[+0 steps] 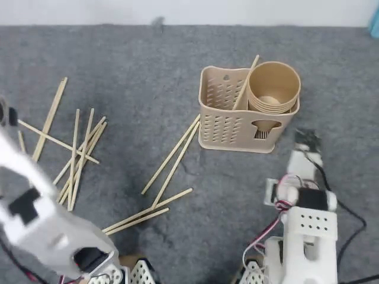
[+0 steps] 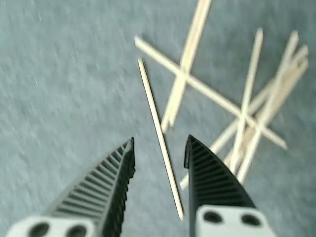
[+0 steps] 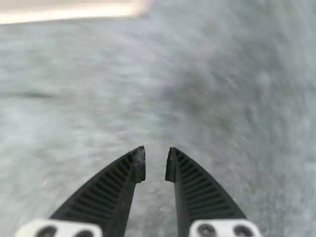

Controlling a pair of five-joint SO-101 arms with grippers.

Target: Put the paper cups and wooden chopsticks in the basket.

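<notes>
High view: beige perforated plastic basket [image 1: 234, 127] on grey felt [image 1: 148, 71]; stacked tan paper cups [image 1: 273, 89] in its right compartment. Pale wooden chopsticks [image 1: 74, 157] scattered left of it.
Left wrist view: left gripper [image 2: 159, 148] jaws apart over one chopstick.
Right wrist view: right gripper [image 3: 155, 160] jaws narrowly apart above felt.

Left claw [image 2: 159, 140] spread apart, angled downward, holding nothing. Right claw [image 3: 156, 149] parted by narrow gap, holding nothing.
</notes>
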